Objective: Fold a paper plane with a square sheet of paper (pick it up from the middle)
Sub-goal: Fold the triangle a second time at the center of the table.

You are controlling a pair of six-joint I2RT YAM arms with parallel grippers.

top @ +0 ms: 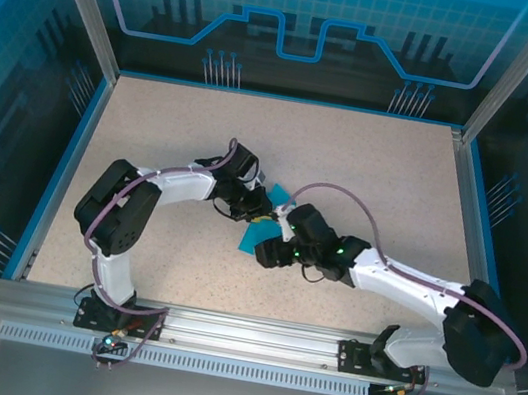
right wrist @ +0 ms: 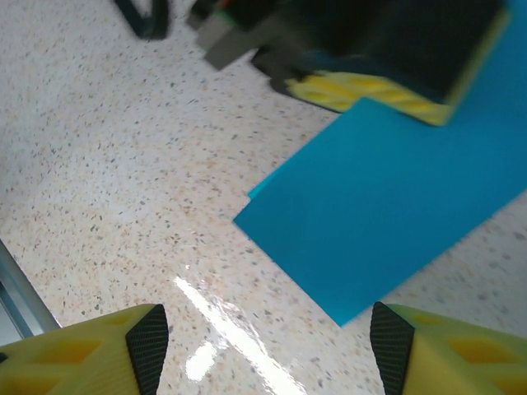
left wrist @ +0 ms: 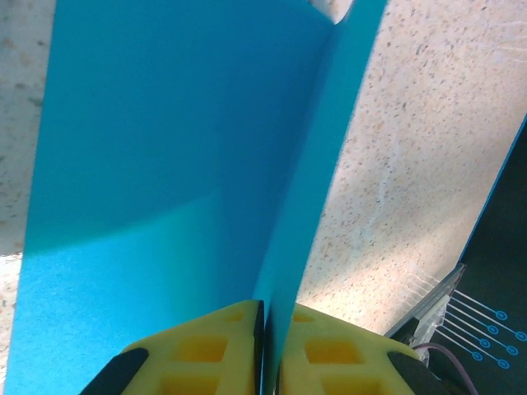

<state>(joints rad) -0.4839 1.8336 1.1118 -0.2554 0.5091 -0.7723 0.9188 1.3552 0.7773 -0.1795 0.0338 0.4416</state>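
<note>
Sheet and left gripper: the square sheet of paper (left wrist: pixel 165 164) is pinched at its near edge between the closed yellow fingers (left wrist: pixel 210 354) of the left gripper (left wrist: pixel 263 325); a straight crease is seen running away from the grip, with a wide panel on its left and a narrow strip on its right
Sheet and right gripper: the sheet is seen ahead of the right gripper (right wrist: pixel 269 346) and apart from it, with one pointed corner turned toward the gap between the fingers
Right gripper state: the jaws are spread wide and nothing is gripped; speckled table top is seen between the two fingers
Where the sheet lies: near the middle of the table (top: pixel 369 175), between the two gripper heads, which cover most of it in the top view; whether it is lifted clear of the surface cannot be told
Left arm pose: the arm is raised from its base at the near left edge to an elbow on the left, and the forearm is reached rightward to the table's middle
Right arm pose: the elbow is pushed out to the far right, and the forearm is stretched leftward toward the left gripper
</note>
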